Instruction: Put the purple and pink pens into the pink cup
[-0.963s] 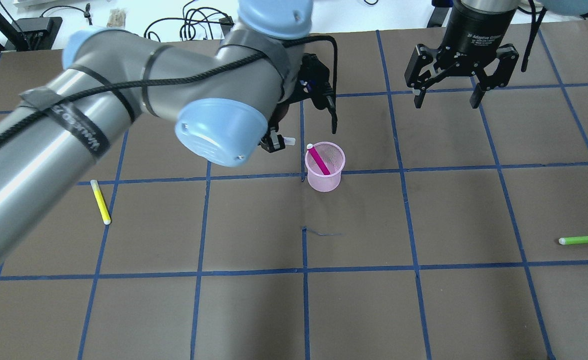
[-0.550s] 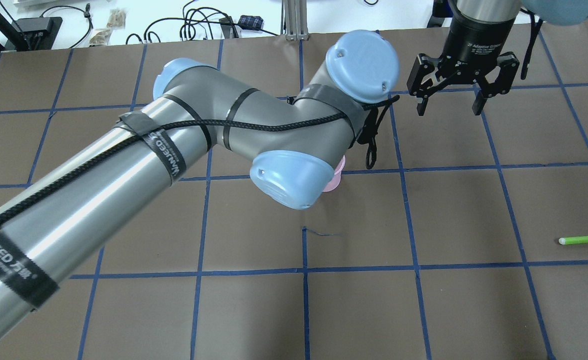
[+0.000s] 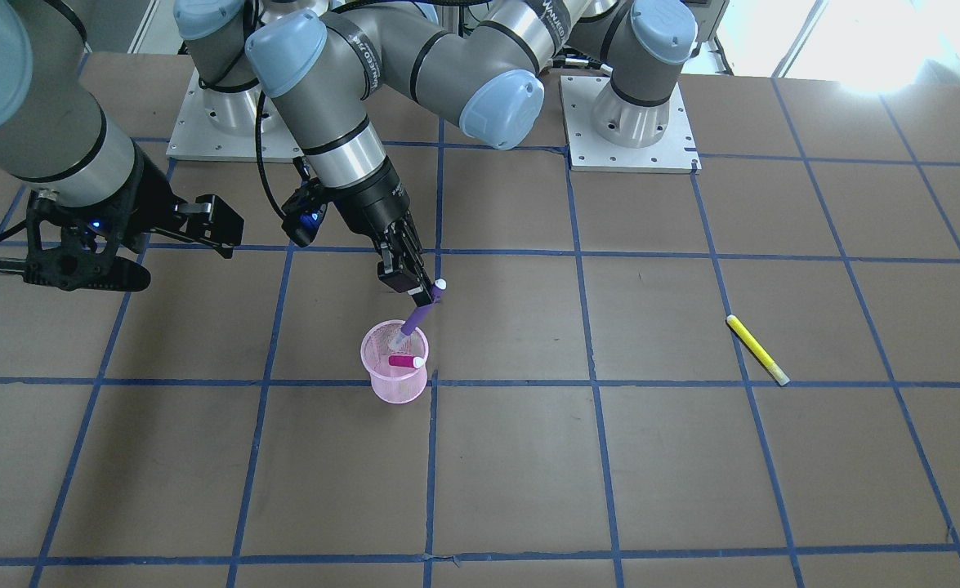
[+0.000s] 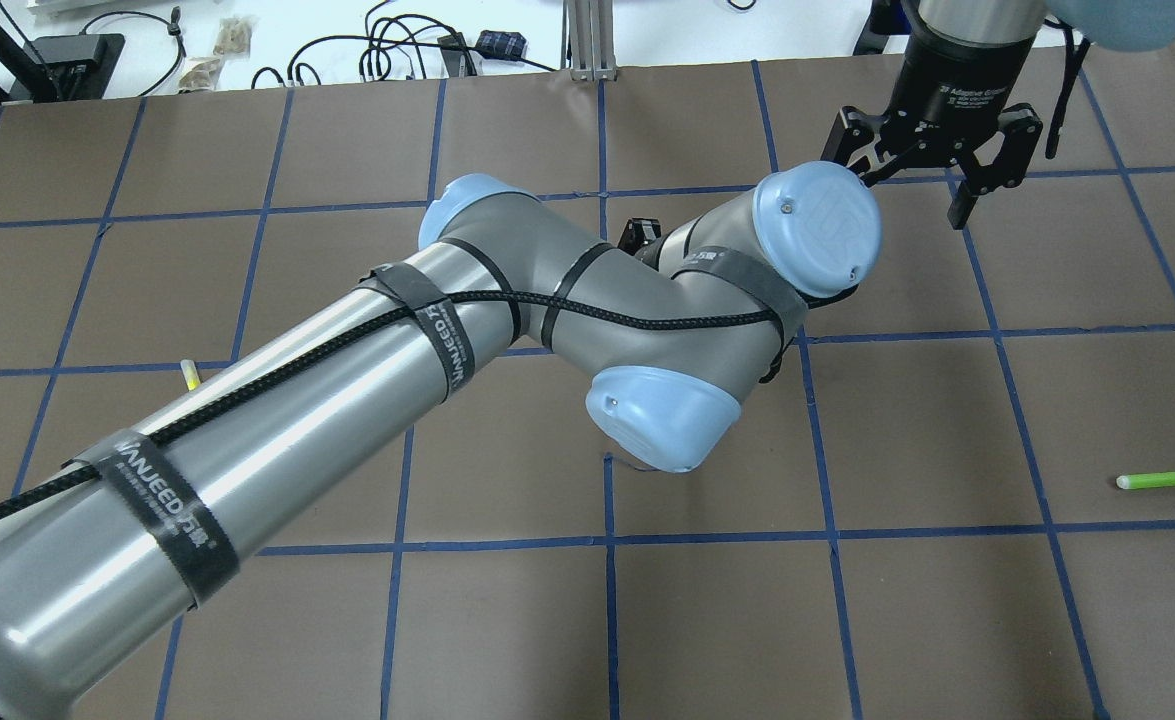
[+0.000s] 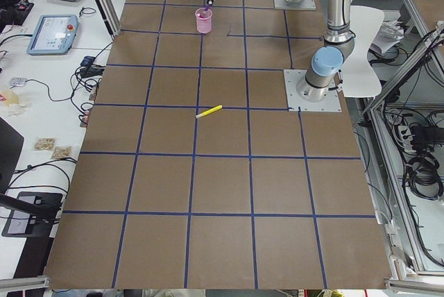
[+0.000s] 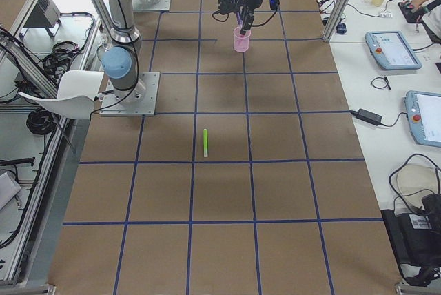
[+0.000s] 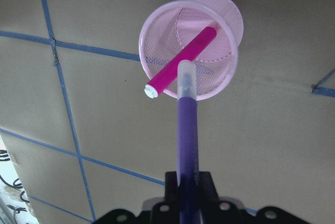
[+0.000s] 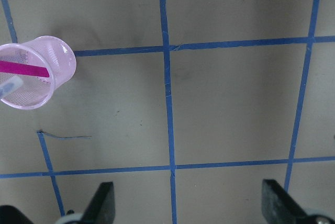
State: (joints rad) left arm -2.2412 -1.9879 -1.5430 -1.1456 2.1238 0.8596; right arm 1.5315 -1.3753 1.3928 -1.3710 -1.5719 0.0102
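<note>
The pink mesh cup [image 3: 395, 374] stands near the table's middle with the pink pen [image 3: 404, 361] leaning inside it. My left gripper [image 3: 418, 292] is shut on the purple pen [image 3: 416, 317] and holds it tilted, with its lower end at the cup's mouth. In the left wrist view the purple pen [image 7: 187, 140] points at the cup's [image 7: 157, 72] near rim, over the pink pen [image 7: 180, 62]. My right gripper [image 4: 912, 190] is open and empty, away from the cup at the far right. In the overhead view my left arm hides the cup.
A yellow pen [image 3: 757, 349] lies on my left side of the table. A green pen [image 4: 1172, 479] lies at the right edge. Cables and boxes sit on the white bench behind the far edge. The right wrist view shows the cup [image 8: 55, 75] at its left.
My left arm has swung right and now covers the cup in the overhead view. The right gripper has drifted slightly right and back, still open.
</note>
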